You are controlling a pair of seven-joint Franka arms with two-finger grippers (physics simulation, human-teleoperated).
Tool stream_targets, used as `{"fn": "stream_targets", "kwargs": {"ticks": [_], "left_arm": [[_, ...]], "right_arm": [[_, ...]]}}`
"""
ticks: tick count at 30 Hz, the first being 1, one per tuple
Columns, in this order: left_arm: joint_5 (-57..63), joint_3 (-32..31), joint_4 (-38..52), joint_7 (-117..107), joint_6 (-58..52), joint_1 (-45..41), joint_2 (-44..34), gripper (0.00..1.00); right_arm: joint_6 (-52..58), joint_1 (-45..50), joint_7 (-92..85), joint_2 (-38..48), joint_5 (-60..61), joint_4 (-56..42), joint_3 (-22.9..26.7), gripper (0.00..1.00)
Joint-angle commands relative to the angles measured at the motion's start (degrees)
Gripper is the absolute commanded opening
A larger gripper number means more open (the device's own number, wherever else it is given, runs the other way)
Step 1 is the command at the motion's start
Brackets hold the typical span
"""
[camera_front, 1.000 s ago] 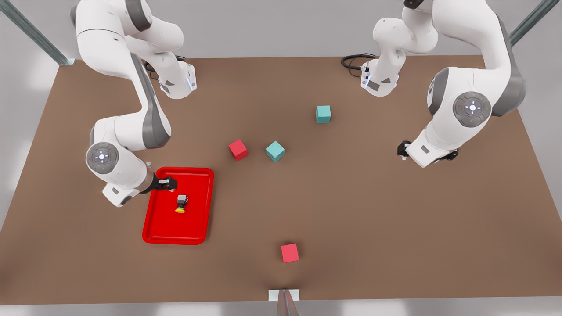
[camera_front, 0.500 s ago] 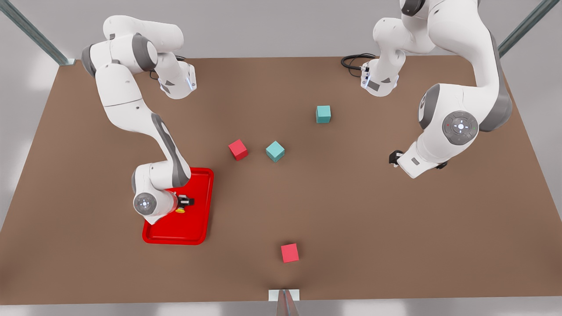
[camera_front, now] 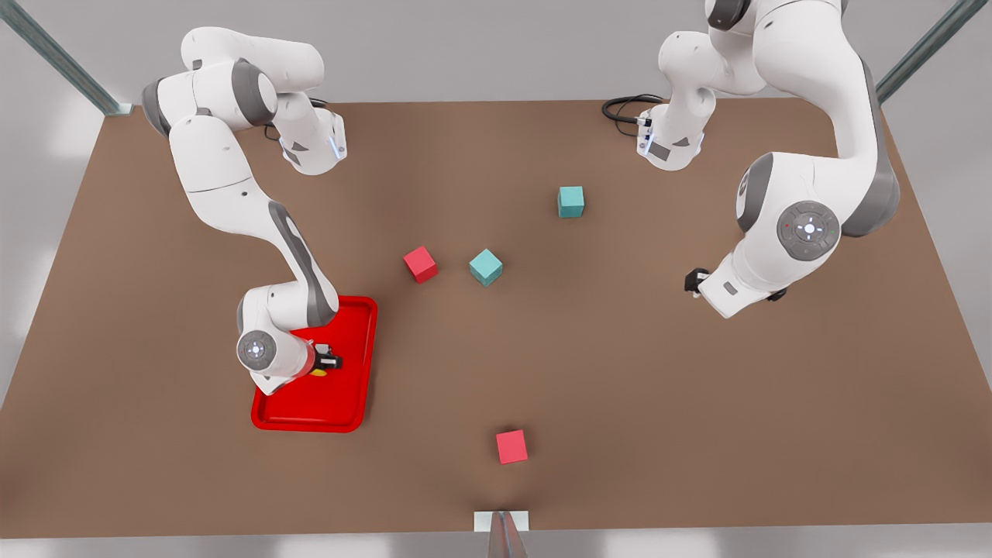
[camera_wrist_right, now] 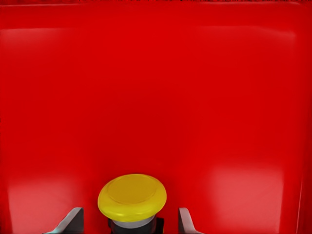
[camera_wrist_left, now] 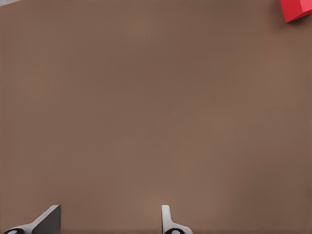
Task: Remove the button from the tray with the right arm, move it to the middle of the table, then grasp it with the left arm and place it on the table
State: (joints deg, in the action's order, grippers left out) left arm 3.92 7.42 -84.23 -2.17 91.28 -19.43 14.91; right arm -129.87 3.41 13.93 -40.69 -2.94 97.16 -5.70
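We're at the first grasp: right gripper [camera_wrist_right: 130, 219] jaws spread around the button [camera_wrist_right: 132, 197] lying in the tray [camera_front: 353, 403], not clenched; left gripper [camera_wrist_left: 109, 219] waits released over the counter [camera_front: 620, 387]; lift and handover remain.

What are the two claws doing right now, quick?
Right claw: open, fingers either side of the button in the tray.
Left claw: open, empty, above the table.

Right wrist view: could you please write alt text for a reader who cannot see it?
A button with a round yellow cap sits on the red tray, between the two open fingers of the right pincer, not yet gripped.
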Motion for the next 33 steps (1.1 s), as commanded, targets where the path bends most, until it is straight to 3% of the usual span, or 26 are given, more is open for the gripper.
{"fn": "stream_targets", "kwargs": {"ticks": [1,8,14,15,18,20,26,30,33], "left_arm": [[0.04,0.05,0.03,-0.02,0.04,0.01,-0.06,1.0],[0.04,-0.04,0.03,-0.11,0.04,0.01,-0.06,1.0],[0.04,-0.04,0.11,-0.2,0.04,0.01,-0.06,1.0],[0.04,-0.04,0.03,-0.2,0.04,0.01,-0.06,1.0],[0.04,-0.04,0.03,-0.46,0.04,0.01,-0.06,1.0],[0.04,-0.04,0.03,-0.46,0.04,0.01,-0.06,1.0],[0.13,-0.04,0.03,-0.38,0.04,0.01,0.2,1.0],[0.13,-0.04,0.12,-0.38,0.04,0.01,0.38,1.0],[0.21,-0.04,0.12,-0.38,0.04,0.01,0.38,1.0]], "right_arm": [[-0.65,-0.07,0.66,0.09,0.04,0.05,-0.02,0.44],[3.3,0.72,-0.75,0.61,0.04,-0.39,-0.02,0.39],[16.66,0.81,3.73,2.46,1.18,-8.56,-6.87,0.39],[19.12,0.9,9.0,2.46,1.18,-10.5,-10.12,0.39],[24.75,10.82,23.85,2.37,2.94,-18.49,-10.83,0.4],[25.1,17.32,33.6,-0.17,2.94,-23.67,-10.3,0.4],[24.23,31.66,52.69,-20.56,4.43,-51.1,-8.81,0.4],[13.51,36.84,61.65,-25.57,6.45,-51.63,-7.4,0.41],[12.01,37.9,62.27,-28.56,6.45,-52.69,-7.05,0.43]]}}
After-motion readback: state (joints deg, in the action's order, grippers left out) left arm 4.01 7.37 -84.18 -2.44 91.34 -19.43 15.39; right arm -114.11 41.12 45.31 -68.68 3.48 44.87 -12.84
